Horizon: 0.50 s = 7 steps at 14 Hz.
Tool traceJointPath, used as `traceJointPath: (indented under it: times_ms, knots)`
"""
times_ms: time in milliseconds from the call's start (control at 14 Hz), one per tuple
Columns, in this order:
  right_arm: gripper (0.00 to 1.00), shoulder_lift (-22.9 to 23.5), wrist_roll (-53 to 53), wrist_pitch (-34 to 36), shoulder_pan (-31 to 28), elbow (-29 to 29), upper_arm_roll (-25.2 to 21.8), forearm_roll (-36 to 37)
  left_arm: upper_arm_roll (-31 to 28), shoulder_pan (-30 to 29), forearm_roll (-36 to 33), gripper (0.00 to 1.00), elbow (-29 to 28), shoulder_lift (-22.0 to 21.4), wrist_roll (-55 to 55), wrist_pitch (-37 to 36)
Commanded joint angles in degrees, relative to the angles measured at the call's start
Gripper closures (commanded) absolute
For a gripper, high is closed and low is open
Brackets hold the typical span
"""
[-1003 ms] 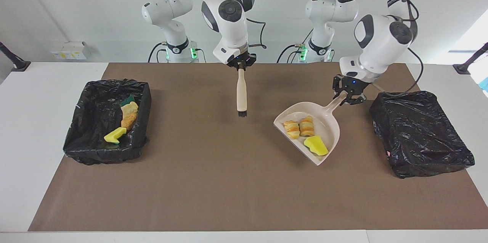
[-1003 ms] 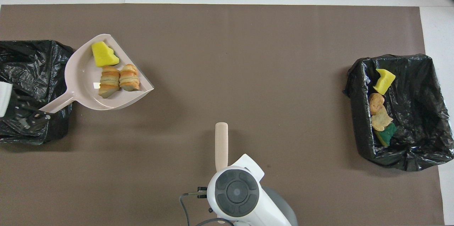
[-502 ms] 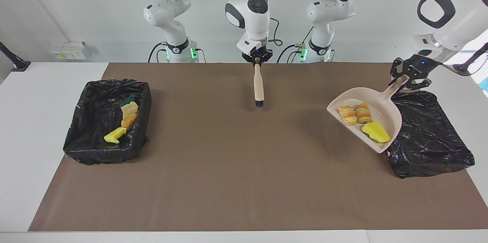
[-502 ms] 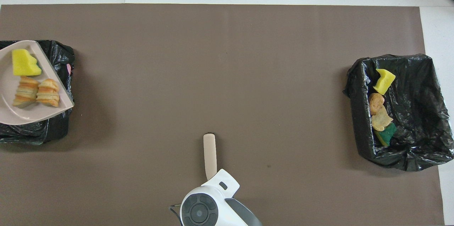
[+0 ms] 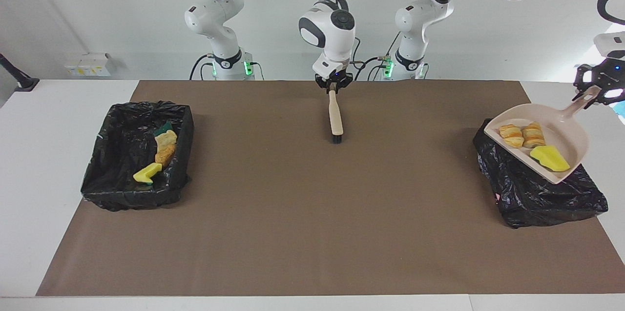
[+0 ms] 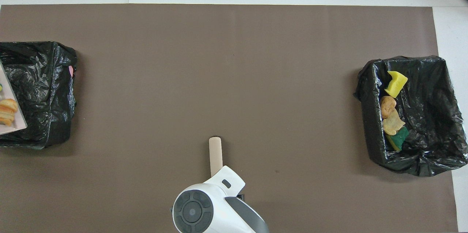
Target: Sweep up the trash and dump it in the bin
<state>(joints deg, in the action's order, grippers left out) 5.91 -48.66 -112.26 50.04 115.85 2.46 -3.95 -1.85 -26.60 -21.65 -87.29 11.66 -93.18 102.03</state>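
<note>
My left gripper [image 5: 598,90] is shut on the handle of the pale pink dustpan [image 5: 561,135], held in the air over the black-lined bin [image 5: 537,194] at the left arm's end. The pan carries trash: two striped pieces [image 5: 521,135] and a yellow sponge chunk [image 5: 550,158]. In the overhead view only the pan's edge [image 6: 14,117] and one striped piece [image 6: 7,110] show. My right gripper [image 5: 333,84] is at the top of the brush [image 5: 335,116], whose bristles reach the mat; its handle [image 6: 215,152] pokes out from under the right wrist.
A second black-lined bin [image 5: 122,189] at the right arm's end holds several scraps: a yellow sponge [image 6: 396,83], a brown lump [image 6: 387,105], a beige piece [image 6: 393,123] and a green-backed sponge [image 6: 399,138]. A brown mat [image 5: 312,213] covers the table.
The left arm carried the loaded dustpan from the mat up and over the bin at its end. The right arm lowered the brush a little.
</note>
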Motion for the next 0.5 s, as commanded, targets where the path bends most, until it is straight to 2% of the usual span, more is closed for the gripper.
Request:
traceJointPath:
  times_ms: [0, 215, 430]
  knots:
    - [0.0, -0.11, 7.66, 6.86, -5.9, -5.62, 0.26, 1.05, 0.7, 3.55, -6.71, 1.0, 2.39, 0.73, -0.78, -3.67]
    - [0.0, -1.16, 18.73, 14.16, -12.13, -10.37, -0.35, 1.05, 0.7, 8.84, -13.74, 1.0, 1.86, 0.73, -0.51, -4.2]
    - [0.0, -1.69, 29.64, 18.39, -18.73, -13.54, -0.7, 1.57, 0.7, 9.55, -16.92, 1.0, 1.77, 0.73, -0.51, -4.2]
